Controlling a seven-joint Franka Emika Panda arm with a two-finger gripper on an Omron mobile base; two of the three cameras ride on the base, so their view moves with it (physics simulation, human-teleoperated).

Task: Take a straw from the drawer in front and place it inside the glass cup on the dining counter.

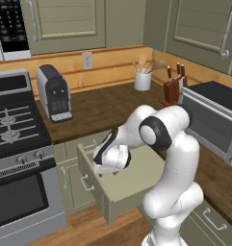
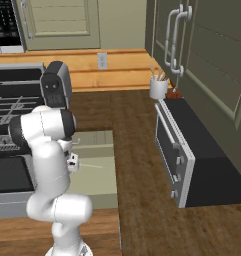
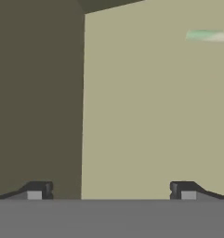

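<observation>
1. Your straw [image 3: 208, 36] lies flat on the floor of the open drawer [image 1: 132, 185]. In the hand view it is a pale streak at about two o'clock; in the right base view it is a thin pale line just past the hand.
2. Your pincer [image 3: 111, 190] hangs inside the drawer with its tips spread wide apart and nothing between them. It is off to one side of the straw, not over it.
3. By my reading you are in the reach-and-pick step; nothing is lifted yet.
4. Next, shift the hand toward two o'clock in the hand view until the straw sits between the tips, lower to the drawer floor, then close. The stick is very thin, so aim to straddle it squarely.
5. Mind the darker drawer wall [image 3: 36, 102] at nine o'clock; it stands close beside the left tip.
6. Further out, the wooden table [image 1: 100, 108] carries a coffee machine [image 1: 54, 92], an utensil crock [image 1: 142, 79], a knife block [image 1: 172, 89] and a toaster oven [image 1: 216, 115]. The stove [image 1: 16, 129] flanks the drawer.
</observation>
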